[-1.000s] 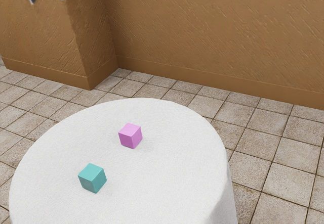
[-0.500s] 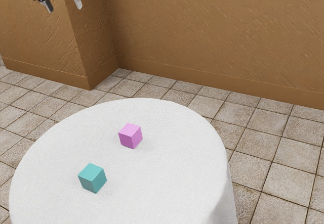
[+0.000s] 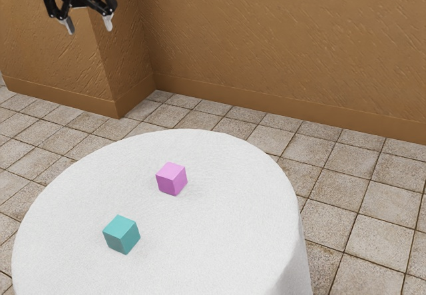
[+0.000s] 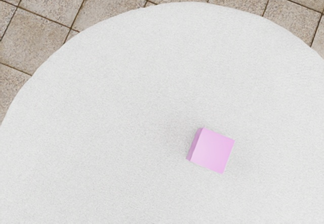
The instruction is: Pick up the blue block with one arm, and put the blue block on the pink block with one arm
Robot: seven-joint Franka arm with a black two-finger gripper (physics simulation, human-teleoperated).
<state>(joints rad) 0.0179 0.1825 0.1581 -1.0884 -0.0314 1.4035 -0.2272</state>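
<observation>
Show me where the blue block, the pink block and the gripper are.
blue block (image 3: 121, 234), exterior view, the middle of the cube.
pink block (image 3: 172, 178), exterior view, the middle of the cube.
gripper (image 3: 88, 26), exterior view, midway between its open fingertips.

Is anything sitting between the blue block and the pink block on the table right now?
Nothing. In the exterior view, just bare white table separates the blue block from the pink block; the two stand apart, not touching.

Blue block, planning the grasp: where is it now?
In the exterior view the blue block sits on the white table, lower-left of the pink block, apart from it.
</observation>
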